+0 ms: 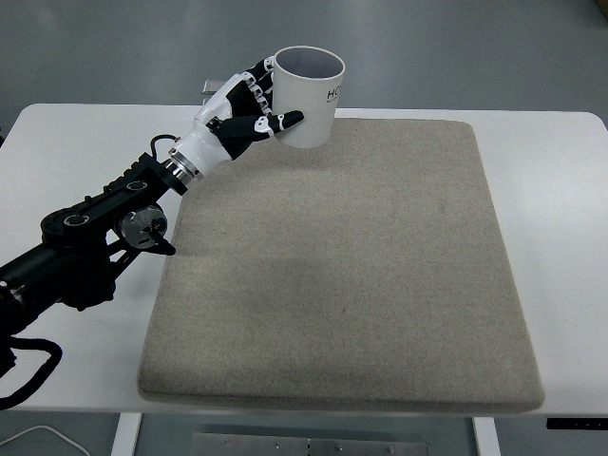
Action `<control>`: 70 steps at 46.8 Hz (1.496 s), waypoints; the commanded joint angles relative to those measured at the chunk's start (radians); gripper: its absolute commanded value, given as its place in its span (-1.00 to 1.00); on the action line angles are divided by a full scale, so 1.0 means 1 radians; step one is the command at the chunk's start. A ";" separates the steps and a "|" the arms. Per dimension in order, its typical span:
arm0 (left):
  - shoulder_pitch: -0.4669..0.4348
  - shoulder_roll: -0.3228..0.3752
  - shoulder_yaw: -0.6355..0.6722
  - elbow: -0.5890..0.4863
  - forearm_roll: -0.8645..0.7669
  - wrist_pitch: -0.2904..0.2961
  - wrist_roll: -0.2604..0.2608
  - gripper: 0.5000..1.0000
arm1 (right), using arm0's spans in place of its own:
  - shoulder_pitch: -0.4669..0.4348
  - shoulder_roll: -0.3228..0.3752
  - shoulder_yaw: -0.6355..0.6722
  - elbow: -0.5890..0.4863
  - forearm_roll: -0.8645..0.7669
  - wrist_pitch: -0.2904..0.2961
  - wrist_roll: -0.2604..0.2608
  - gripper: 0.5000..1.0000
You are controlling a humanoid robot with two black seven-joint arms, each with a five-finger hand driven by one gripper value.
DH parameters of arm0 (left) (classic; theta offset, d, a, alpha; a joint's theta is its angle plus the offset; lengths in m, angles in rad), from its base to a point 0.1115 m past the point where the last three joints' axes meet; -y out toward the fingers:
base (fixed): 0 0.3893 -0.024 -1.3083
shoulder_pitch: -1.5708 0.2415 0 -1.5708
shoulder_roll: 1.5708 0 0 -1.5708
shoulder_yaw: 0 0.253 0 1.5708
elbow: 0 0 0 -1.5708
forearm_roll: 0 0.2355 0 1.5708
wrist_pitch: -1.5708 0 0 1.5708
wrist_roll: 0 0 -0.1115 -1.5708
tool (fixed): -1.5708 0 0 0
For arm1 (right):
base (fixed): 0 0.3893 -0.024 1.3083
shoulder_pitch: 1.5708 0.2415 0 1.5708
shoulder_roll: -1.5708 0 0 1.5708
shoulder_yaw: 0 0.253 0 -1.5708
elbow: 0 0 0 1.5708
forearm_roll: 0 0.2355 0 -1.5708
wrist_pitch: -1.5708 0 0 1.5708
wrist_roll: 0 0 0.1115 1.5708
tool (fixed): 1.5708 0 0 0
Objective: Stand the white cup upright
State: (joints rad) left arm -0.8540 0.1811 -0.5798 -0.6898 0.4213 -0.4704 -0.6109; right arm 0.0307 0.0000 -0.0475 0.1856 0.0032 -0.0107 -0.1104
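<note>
The black left arm (pixel 90 237) reaches diagonally up from the lower left, its white-and-black five-fingered left hand (pixel 249 112) curled with fingers and thumb closed in a grasp.

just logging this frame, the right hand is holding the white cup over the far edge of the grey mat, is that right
Not quite: it is the left hand, not the right, whose fingers wrap the white cup. The rest stands: the head view shows the cup over the far edge of the grey mat.
</note>
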 commanded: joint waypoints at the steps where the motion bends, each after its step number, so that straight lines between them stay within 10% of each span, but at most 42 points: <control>1: 0.003 0.000 0.000 0.001 -0.001 0.000 0.000 -1.00 | 0.000 0.000 0.000 0.000 0.000 0.000 0.000 0.72; 70: 0.053 0.020 0.015 0.098 0.142 -0.008 0.000 -1.00 | 0.000 0.000 0.000 0.000 0.000 0.000 0.000 0.72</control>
State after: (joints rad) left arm -0.8008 0.1980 -0.5648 -0.5980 0.5630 -0.4813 -0.6109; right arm 0.0307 0.0000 -0.0476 0.1856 0.0035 -0.0107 -0.1104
